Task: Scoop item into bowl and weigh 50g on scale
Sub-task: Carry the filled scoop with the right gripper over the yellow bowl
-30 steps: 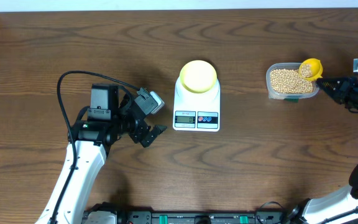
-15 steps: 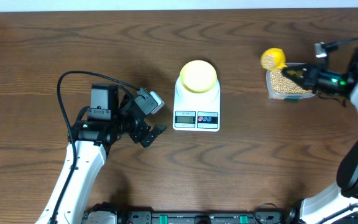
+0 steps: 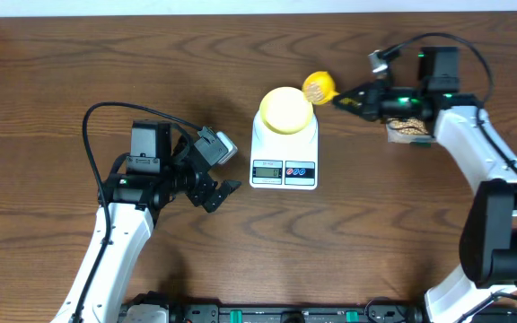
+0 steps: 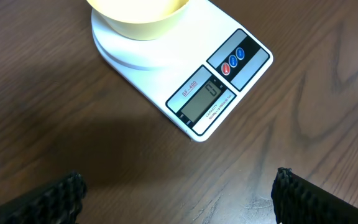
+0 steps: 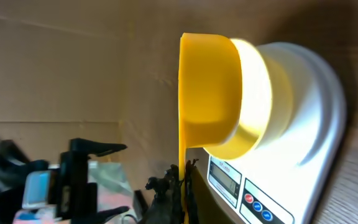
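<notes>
Step in hand, by judgement: transfer of scoop point(image 3: 319, 87) to bowl point(image 3: 286, 109); no pour yet.

- Right claw point(image 3: 346, 99) clamped on scoop handle.
- Scoop cup just beside bowl's far right rim, apparently not touching.
- Long axis roughly left-right in overhead; handle toward right claw, cup end pointing at bowl.
- Load in cup: beans.
- Bowl seated on scale point(image 3: 284, 152), looking empty from overhead.
- Beans point(image 3: 408, 131) in tub point(image 3: 389, 126), mostly hidden under right arm.
- Left claw point(image 3: 230, 167) spread open, empty, left of scale on worktop point(image 3: 61, 72).

Next, likely: carry cup over bowl centre, roll wrist slowly, trickle toward 50 g.
</notes>
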Robot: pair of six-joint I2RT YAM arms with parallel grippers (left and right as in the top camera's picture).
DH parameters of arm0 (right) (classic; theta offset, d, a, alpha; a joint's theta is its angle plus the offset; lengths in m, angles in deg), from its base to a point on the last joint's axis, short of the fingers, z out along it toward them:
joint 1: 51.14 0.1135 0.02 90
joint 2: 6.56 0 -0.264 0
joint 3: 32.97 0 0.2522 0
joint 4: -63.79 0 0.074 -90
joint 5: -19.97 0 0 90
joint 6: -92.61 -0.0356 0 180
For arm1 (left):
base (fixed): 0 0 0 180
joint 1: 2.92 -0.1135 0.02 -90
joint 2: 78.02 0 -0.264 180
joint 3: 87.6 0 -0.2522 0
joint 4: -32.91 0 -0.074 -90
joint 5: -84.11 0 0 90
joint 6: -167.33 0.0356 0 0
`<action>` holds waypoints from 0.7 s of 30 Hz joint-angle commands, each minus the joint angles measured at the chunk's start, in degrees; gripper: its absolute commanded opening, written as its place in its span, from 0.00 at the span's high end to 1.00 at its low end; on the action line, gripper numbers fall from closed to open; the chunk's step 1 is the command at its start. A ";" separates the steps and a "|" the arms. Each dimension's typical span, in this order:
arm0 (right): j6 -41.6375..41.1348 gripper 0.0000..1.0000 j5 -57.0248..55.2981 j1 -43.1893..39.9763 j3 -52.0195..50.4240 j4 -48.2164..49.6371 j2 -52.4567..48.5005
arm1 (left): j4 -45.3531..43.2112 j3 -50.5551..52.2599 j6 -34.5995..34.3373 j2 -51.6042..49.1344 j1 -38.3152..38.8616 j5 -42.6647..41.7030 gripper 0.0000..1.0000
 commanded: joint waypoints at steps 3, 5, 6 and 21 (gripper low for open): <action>-0.46 0.99 -9.77 6.01 1.64 0.15 -0.17 | 0.11 0.61 -0.07 0.04 -0.28 0.48 0.02; 1.20 0.99 -13.05 8.85 3.28 -1.33 0.17 | 0.11 0.61 -0.07 0.04 -0.28 0.48 0.02; 2.25 0.99 -16.87 10.34 4.28 -3.23 0.63 | 0.09 0.61 -0.07 0.04 -0.28 0.50 0.02; 14.88 0.99 -56.15 25.62 12.96 -14.53 2.75 | 0.09 0.61 -0.07 0.04 -0.28 0.48 0.02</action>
